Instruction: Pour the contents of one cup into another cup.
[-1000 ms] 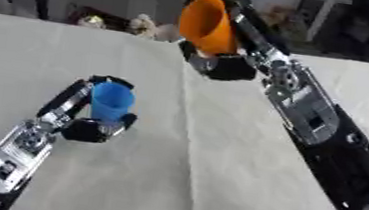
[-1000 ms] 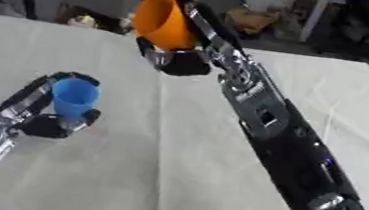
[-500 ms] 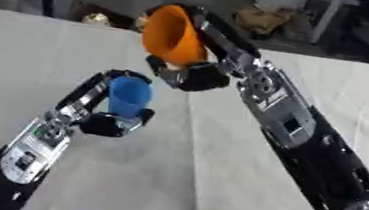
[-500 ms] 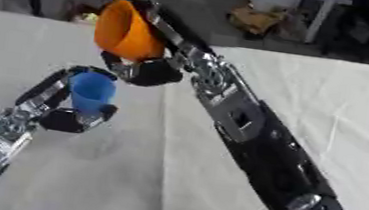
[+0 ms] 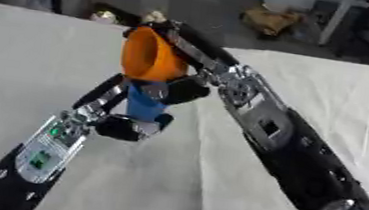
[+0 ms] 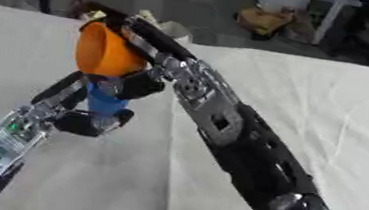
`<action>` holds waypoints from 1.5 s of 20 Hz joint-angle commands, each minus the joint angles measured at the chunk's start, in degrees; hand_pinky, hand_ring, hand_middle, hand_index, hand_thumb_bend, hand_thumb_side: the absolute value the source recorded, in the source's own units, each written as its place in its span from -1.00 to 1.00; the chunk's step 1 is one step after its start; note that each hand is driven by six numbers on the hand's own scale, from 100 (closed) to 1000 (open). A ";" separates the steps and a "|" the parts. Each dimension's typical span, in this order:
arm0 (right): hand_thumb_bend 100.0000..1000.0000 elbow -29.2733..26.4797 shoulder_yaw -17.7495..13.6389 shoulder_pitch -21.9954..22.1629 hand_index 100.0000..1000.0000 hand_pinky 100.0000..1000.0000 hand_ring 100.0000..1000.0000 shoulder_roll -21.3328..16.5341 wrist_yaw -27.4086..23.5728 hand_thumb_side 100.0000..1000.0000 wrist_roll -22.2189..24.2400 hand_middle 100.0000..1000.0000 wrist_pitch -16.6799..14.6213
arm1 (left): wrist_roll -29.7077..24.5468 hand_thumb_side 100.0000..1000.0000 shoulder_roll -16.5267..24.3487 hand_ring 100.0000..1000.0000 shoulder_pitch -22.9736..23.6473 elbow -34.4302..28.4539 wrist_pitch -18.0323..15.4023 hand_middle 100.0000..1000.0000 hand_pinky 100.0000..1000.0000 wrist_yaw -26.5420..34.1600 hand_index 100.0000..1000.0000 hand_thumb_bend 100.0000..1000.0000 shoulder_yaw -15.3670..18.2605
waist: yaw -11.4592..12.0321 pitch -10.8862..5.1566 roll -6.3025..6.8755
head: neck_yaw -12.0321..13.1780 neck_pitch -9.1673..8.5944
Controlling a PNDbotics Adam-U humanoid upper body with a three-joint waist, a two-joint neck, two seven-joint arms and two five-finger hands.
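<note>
Moved: orange cup [image 5: 150, 56] has swung leftward from out over the cloth and now sits right above the blue cup [image 5: 144, 103], the two overlapping in both views.
Left arm: comes in from the lower left corner, reaching up across the cloth.
Left hand [image 5: 124, 125]: fingers curled round the base of the blue cup, which stands upright in its hold.
Blue cup: mid-left of the table, its top hidden behind the orange cup.
Orange cup: tipped well over, mouth facing left, lower edge just over the blue cup; whether anything is coming out, can't tell.
Right hand [image 5: 182, 79]: wrapped round the orange cup from behind, dark fingers along its top and below it.
Right arm: runs down to the lower right corner.
Table [image 5: 313, 87]: covered in a pale, creased cloth.
</note>
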 commanded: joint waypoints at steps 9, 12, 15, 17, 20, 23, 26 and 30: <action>-1.00 -0.64 -0.59 -2.25 0.69 0.28 -0.19 -4.24 2.53 -1.00 0.36 -0.36 -0.93 | -1.16 -0.57 0.92 -0.22 -0.04 -3.27 0.46 -0.58 -0.79 1.79 0.52 -1.00 -0.77 | 0.02 -1.02 -0.09 | 0.26 -0.35; -1.00 -1.42 -0.53 -2.27 0.69 0.28 -0.19 -5.76 2.98 -1.00 0.78 -0.35 -1.10 | -1.27 -0.57 1.33 -0.22 0.39 -3.71 0.59 -0.58 -0.79 2.15 0.52 -1.00 -0.72 | 0.09 -1.13 -0.20 | 0.39 -0.37; -1.00 -2.52 -0.41 -2.21 0.70 0.28 -0.18 -7.12 3.73 -1.00 1.27 -0.34 -1.35 | -1.29 -0.57 1.74 -0.22 0.81 -4.06 0.80 -0.58 -0.79 2.50 0.52 -1.00 -0.61 | 0.11 -1.26 -0.30 | 0.51 -0.38; -1.00 -3.28 -0.36 -2.16 0.70 0.28 -0.18 -7.86 4.66 -1.00 1.53 -0.34 -1.72 | -1.33 -0.58 1.98 -0.22 1.00 -4.30 0.88 -0.58 -0.79 2.74 0.52 -1.00 -0.56 | 0.12 -1.33 -0.31 | 0.56 -0.37; -1.00 -4.29 -0.42 -1.94 0.72 0.29 -0.18 -8.80 6.91 -1.00 1.79 -0.32 -2.66 | -1.24 -0.58 2.23 -0.22 1.23 -4.47 1.11 -0.58 -0.78 2.99 0.52 -1.00 -0.33 | 0.11 -1.46 -0.30 | 0.66 -0.34; -1.00 -5.48 -0.32 -1.89 0.73 0.29 -0.17 -9.29 10.18 -1.00 2.02 -0.30 -4.12 | -1.13 -0.58 2.32 -0.22 1.31 -4.50 1.19 -0.58 -0.78 3.08 0.52 -1.00 -0.20 | -0.02 -1.53 -0.30 | 0.76 -0.30; -1.00 -6.12 -0.15 -1.84 0.74 0.30 -0.16 -9.27 13.44 -1.00 2.37 -0.28 -5.63 | -1.06 -0.58 2.28 -0.22 1.30 -4.50 1.25 -0.58 -0.78 3.16 0.52 -1.00 -0.16 | -0.11 -1.55 -0.28 | 0.80 -0.30; -1.00 -6.31 0.00 -1.90 0.74 0.30 -0.16 -8.88 16.53 -1.00 2.61 -0.27 -7.08 | -1.00 -0.58 2.24 -0.22 1.27 -4.51 1.27 -0.58 -0.78 3.12 0.52 -1.00 -0.10 | -0.10 -1.58 -0.23 | 0.81 -0.22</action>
